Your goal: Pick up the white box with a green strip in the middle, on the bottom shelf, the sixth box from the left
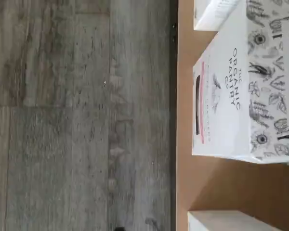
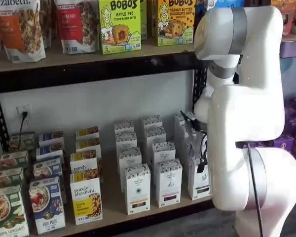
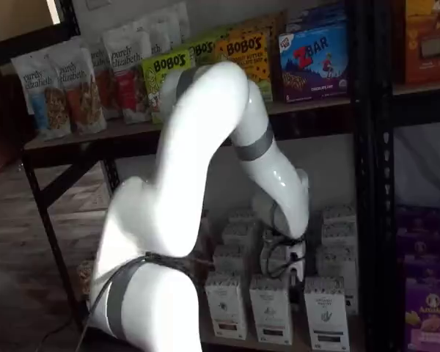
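Note:
On the bottom shelf several white boxes stand in rows at the right end. The white box at the right end of the front row is partly behind my arm; it shows fully in the other shelf view. Its strip is too small to make out. My gripper hangs just above and behind the front boxes, with nothing in it, and is also seen among them. The wrist view shows the shelf board and a white Organic Pantry box with a pink strip.
Coloured cereal and granola boxes fill the shelf's left part. Snack boxes and bags stand on the upper shelf. Black rack posts rise on the right, with purple boxes beyond. Grey plank floor lies before the shelf edge.

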